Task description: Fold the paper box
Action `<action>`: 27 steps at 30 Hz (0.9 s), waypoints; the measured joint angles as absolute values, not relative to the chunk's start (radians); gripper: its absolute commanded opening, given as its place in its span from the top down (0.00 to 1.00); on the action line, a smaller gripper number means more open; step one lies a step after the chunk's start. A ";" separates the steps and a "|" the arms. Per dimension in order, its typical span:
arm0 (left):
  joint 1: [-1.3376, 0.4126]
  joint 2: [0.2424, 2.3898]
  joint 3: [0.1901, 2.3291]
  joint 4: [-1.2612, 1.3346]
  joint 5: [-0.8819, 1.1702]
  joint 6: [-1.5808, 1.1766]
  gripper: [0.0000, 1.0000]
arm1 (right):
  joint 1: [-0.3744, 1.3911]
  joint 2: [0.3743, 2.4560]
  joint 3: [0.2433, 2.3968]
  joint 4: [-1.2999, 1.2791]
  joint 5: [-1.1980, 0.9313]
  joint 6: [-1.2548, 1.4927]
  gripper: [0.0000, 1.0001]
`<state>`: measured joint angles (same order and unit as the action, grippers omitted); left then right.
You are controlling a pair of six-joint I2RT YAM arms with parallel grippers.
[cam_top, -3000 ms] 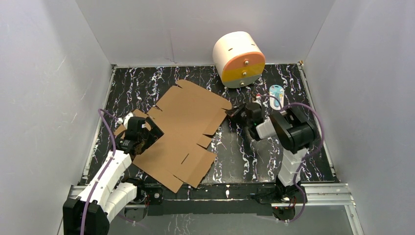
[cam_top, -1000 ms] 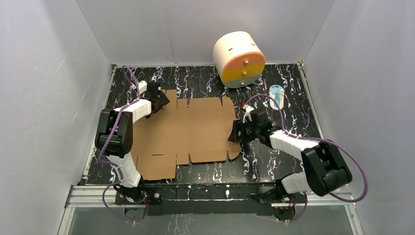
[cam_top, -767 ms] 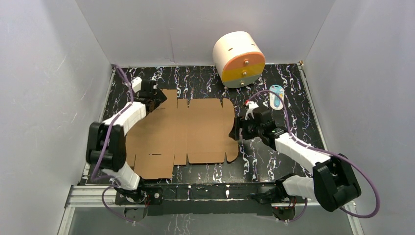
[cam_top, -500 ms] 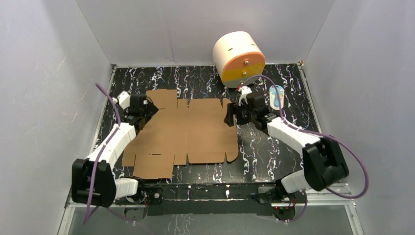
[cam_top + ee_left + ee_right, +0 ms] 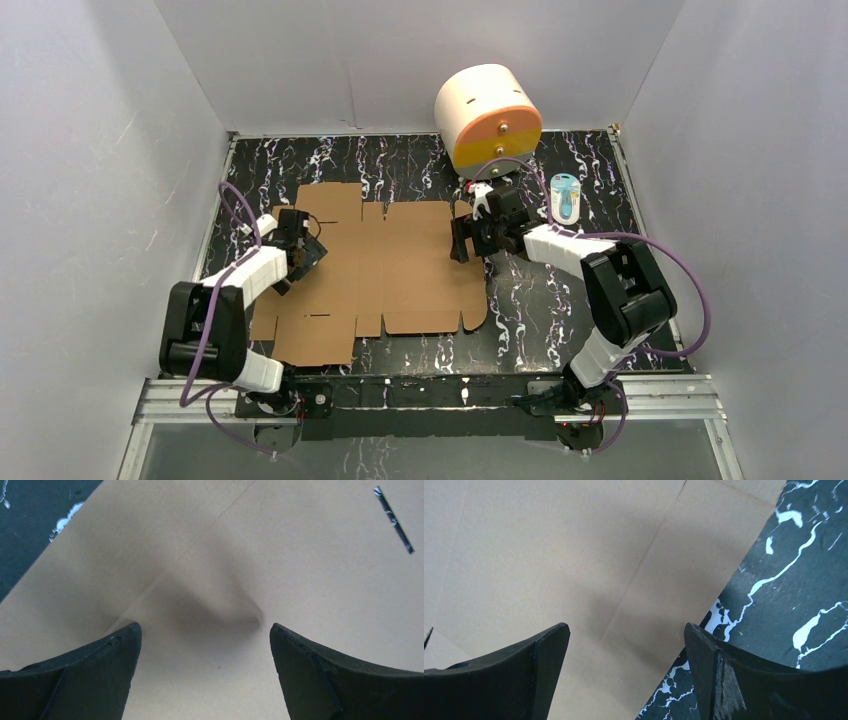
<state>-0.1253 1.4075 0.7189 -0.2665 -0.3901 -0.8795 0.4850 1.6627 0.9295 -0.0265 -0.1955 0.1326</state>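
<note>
step: first fold not begun | paper box (image 5: 385, 265) flat on table (image 5: 560, 300) | left gripper (image 5: 204, 630), right gripper (image 5: 625, 627) wide, empty, over its ends | next, I think: get under a side flap

The left arm (image 5: 243, 281) folds at a raised elbow, with its forearm stretching forward and inward. The left gripper (image 5: 205, 635) points down, jaws spread wide with nothing between them. The right arm (image 5: 566, 244) reaches inward from a raised elbow. The right gripper (image 5: 626, 630) also points down, jaws apart.
</note>
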 measured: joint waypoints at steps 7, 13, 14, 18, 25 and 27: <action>-0.125 1.531 0.804 -0.247 -0.380 -0.828 0.03 | 0.516 1.596 0.838 -0.080 -0.203 0.133 0.04; -0.125 1.670 0.938 -0.236 -0.378 -0.748 0.03 | 0.661 1.430 0.717 -0.167 -0.197 0.222 0.04; -0.125 1.693 0.962 -0.232 -0.376 -0.733 0.03 | 0.705 1.404 0.698 -0.178 -0.191 0.248 0.04; -0.125 1.793 1.078 -0.215 -0.346 -0.664 0.03 | 0.875 1.354 0.656 -0.189 -0.190 0.340 0.03; -0.120 1.867 1.187 -0.182 -0.259 -0.571 0.03 | 0.894 1.351 0.731 -0.271 -0.134 0.315 0.02; -0.120 1.834 1.171 -0.183 -0.248 -0.568 0.03 | 0.829 1.355 0.795 -0.286 -0.124 0.269 0.01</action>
<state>-0.1196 1.8336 1.1706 -0.1833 -0.2478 -0.5682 0.8291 1.3552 0.7948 -0.2855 -0.1242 0.2687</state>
